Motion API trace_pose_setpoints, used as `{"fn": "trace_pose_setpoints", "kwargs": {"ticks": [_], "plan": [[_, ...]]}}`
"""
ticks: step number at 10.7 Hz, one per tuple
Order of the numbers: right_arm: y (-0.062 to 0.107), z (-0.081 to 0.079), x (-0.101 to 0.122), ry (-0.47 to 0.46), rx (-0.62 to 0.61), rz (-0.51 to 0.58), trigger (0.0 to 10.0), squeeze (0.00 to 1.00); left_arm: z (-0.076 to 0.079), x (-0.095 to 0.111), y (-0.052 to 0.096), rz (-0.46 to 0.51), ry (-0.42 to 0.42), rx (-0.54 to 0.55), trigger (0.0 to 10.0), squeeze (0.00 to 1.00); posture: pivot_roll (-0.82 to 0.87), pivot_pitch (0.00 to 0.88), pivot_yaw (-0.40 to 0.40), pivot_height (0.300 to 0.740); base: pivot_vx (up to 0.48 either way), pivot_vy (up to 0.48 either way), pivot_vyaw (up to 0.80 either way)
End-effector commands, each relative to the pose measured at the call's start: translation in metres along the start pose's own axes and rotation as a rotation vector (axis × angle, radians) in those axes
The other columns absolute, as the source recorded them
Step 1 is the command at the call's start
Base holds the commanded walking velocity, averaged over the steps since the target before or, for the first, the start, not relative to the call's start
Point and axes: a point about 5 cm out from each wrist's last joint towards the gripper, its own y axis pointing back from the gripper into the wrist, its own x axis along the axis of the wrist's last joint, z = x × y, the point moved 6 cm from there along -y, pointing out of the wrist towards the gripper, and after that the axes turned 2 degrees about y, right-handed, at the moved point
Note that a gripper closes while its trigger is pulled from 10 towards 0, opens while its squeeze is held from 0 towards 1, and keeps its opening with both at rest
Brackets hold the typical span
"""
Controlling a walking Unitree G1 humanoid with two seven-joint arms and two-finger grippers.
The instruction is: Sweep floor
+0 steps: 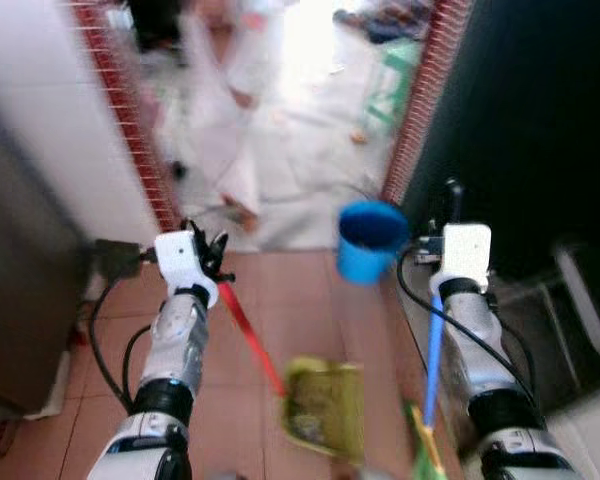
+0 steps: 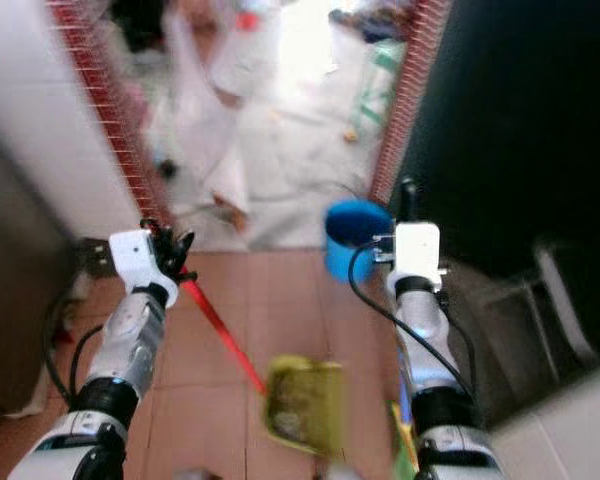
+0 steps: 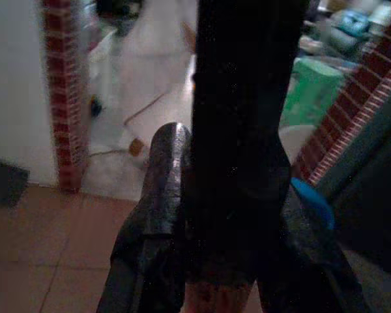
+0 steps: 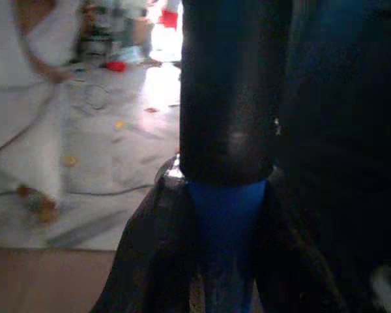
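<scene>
My left gripper (image 1: 216,262) is shut on the red handle (image 1: 250,330) of a yellow-green dustpan (image 1: 325,405). The pan hangs low over the terracotta tiled floor between my arms. My right gripper (image 4: 227,222) is shut on a broom's blue handle (image 1: 433,350), just below its black top grip (image 4: 231,85). The broom's green and yellow bristles (image 1: 425,445) reach down beside my right arm. In the left wrist view the dark handle (image 3: 241,130) runs between the two black fingers (image 3: 159,195).
A blue bucket (image 1: 372,238) stands on the tiles by the right brick door post (image 1: 420,100). Beyond the doorway, a blurred person in white (image 1: 230,80) moves over a pale floor with a cable, scraps and a green stool (image 1: 395,80). A dark door lies to the right.
</scene>
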Motion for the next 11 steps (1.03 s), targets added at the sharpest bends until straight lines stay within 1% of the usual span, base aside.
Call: {"fn": "trace_pose_setpoints", "kwargs": {"ticks": [1,2,3,4,5,6,7,8,11], "plan": [[-0.005,0.003,0.012,-0.007,-0.008,0.040,10.0,0.00,0.006,0.019,-0.005,0.070,-0.003,-0.016,10.0,0.00,-0.06,0.000,-0.002,0.740,0.000,0.000,0.00],[-0.005,0.003,0.011,-0.007,-0.009,0.039,10.0,0.00,0.005,0.019,-0.004,0.074,-0.035,0.006,10.0,0.00,-0.06,0.000,-0.002,0.740,0.000,0.000,0.00],[-0.005,0.003,0.011,-0.008,-0.010,0.039,10.0,0.00,0.005,0.018,-0.004,0.074,-0.029,0.016,10.0,0.00,-0.05,0.000,-0.001,0.740,0.000,0.000,0.00],[-0.005,0.003,0.011,-0.008,-0.011,0.038,10.0,0.00,0.010,0.020,-0.004,0.083,-0.021,-0.020,10.0,0.00,-0.05,0.000,-0.001,0.740,0.000,0.000,0.00],[-0.005,0.003,0.011,-0.008,-0.012,0.039,10.0,0.00,0.017,0.026,-0.004,0.102,-0.031,-0.048,10.0,0.00,-0.06,0.000,0.000,0.740,0.000,0.000,0.00],[-0.005,0.003,0.011,-0.008,-0.013,0.038,10.0,0.00,0.019,0.030,-0.004,0.115,0.004,-0.060,10.0,0.00,-0.06,0.000,0.000,0.740,0.000,0.000,0.00],[-0.005,0.003,0.011,-0.010,-0.012,0.037,10.0,0.00,0.020,0.038,-0.005,0.137,0.006,-0.054,10.0,0.00,-0.06,0.000,0.000,0.740,0.000,0.000,0.00],[-0.005,0.003,0.009,-0.008,-0.011,0.032,10.0,0.00,0.025,0.056,-0.007,0.186,0.027,-0.063,10.0,0.00,-0.05,0.000,-0.002,0.740,0.000,0.000,0.00],[-0.005,0.003,0.009,-0.005,-0.011,0.027,10.0,0.00,0.033,0.088,-0.009,0.261,0.067,-0.087,10.0,0.00,-0.05,0.000,-0.003,0.740,0.000,0.000,0.00]]}}
